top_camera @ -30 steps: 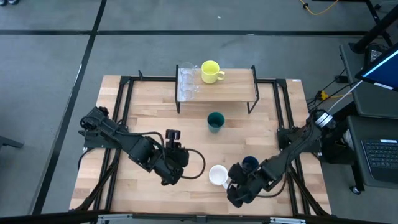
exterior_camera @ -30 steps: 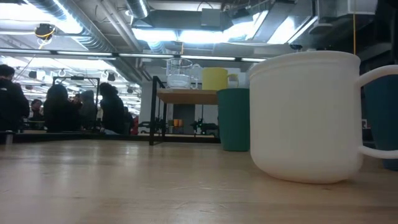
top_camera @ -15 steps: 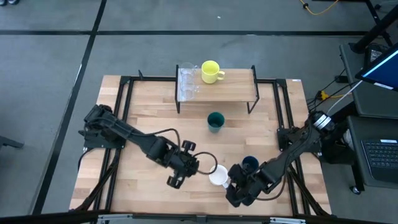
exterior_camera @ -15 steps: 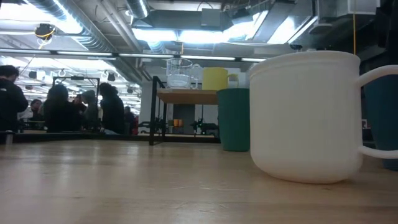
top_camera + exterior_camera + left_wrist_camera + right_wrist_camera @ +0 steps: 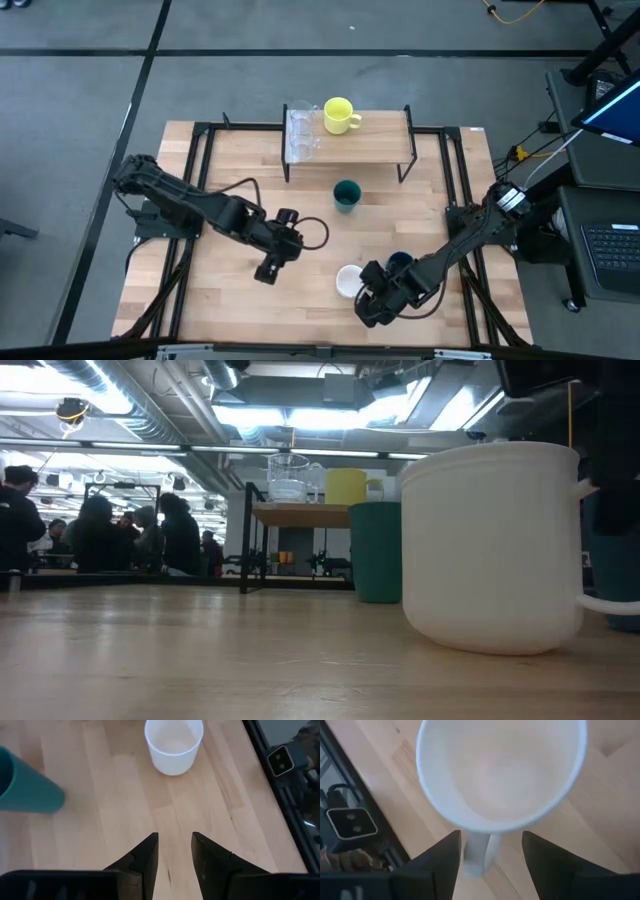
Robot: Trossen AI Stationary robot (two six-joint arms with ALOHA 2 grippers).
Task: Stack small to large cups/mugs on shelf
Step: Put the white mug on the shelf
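A white mug (image 5: 350,282) stands on the tabletop near the front, with a dark blue cup (image 5: 402,263) just right of it and a teal-green cup (image 5: 346,195) farther back. A yellow mug (image 5: 340,115) and clear glasses (image 5: 300,132) stand on the small wooden shelf (image 5: 375,143) at the back. My right gripper (image 5: 487,851) is open, its fingers on either side of the white mug's handle (image 5: 477,851), not touching it. My left gripper (image 5: 174,840) is open and empty over bare wood, left of the white mug (image 5: 173,745).
Black metal rails (image 5: 200,150) run along the table's left, right and far sides. Bare wood lies between the teal-green cup and the white mug. People stand in the room behind the table (image 5: 90,535).
My left gripper has swung toward the white mug, then drawn back toward the table's left, still open and empty. My right gripper has gone a little toward the table's left, coming down toward the white mug's handle. The mugs and cups have stayed in place.
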